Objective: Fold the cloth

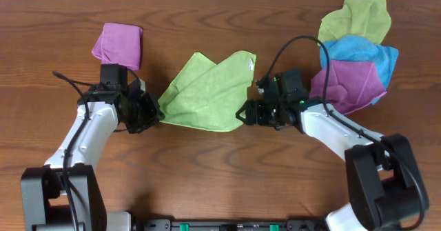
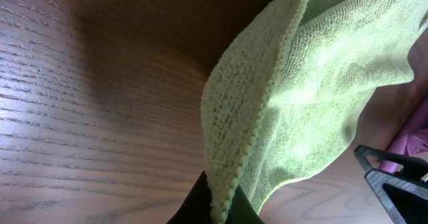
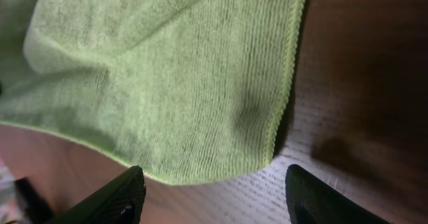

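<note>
The lime-green cloth [image 1: 207,93] lies crumpled and partly folded on the middle of the wooden table. My left gripper [image 1: 155,114] is shut on its left corner, and the pinched edge shows between the fingers in the left wrist view [image 2: 227,184]. My right gripper [image 1: 242,114] is open just off the cloth's lower right corner. That corner [image 3: 221,164] lies flat on the wood ahead of the two spread fingers [image 3: 214,197], apart from them.
A folded purple cloth [image 1: 118,45] lies at the back left. A pile of cloths sits at the back right: olive-yellow-green [image 1: 355,18], blue [image 1: 362,52] and purple [image 1: 348,86], close behind my right arm.
</note>
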